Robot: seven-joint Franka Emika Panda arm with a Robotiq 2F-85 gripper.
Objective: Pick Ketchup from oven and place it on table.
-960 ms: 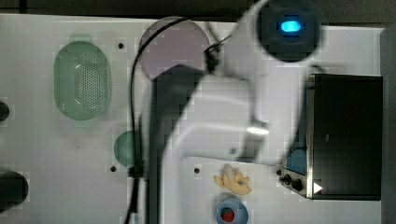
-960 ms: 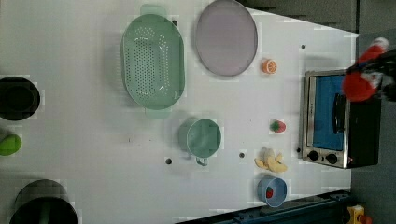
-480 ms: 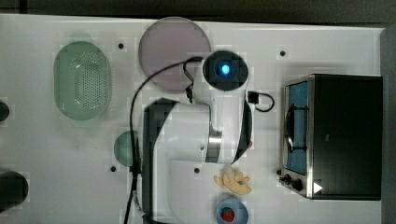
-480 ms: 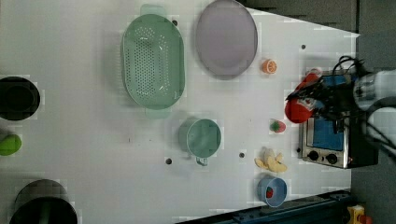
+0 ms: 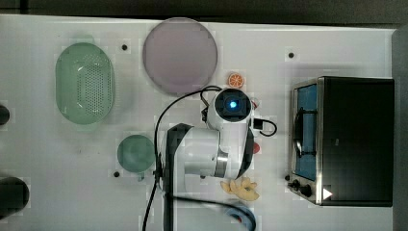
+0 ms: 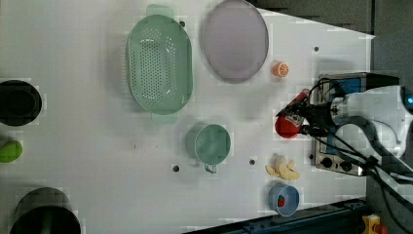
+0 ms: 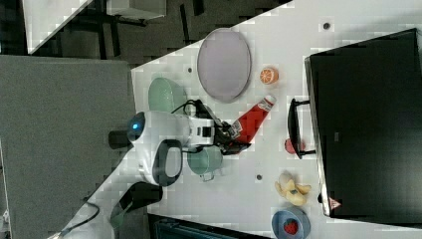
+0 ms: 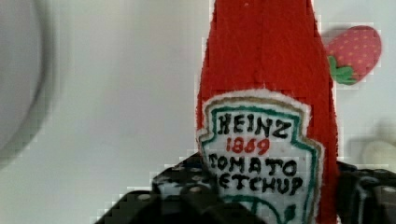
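The Ketchup [image 8: 266,93] is a red plush bottle with a white shield label, and my gripper [image 8: 275,198] is shut on its lower body. In the right view the Ketchup [image 7: 255,118] slants over the table [image 7: 259,64], cap pointing toward the oven [image 7: 368,114], with the gripper [image 7: 231,135] at its base. The left view has the Ketchup [image 6: 290,121] just left of the gripper [image 6: 308,119] and the oven [image 6: 341,158]. Whether the bottle touches the table I cannot tell. From above, the oven [image 5: 353,139] stands at the top view's right with its door shut, and my arm covers the bottle.
A pale purple plate [image 5: 182,55], an orange slice [image 5: 236,79], a strawberry [image 7: 290,145] and a banana [image 5: 240,188] lie around the bottle. A green colander [image 5: 84,83], a green cup [image 5: 135,153] and a blue bowl [image 7: 290,224] stand further off.
My arm has swung away from the oven's front toward the top view's left, carrying the Ketchup out over the table. The grip has stayed on the bottle.
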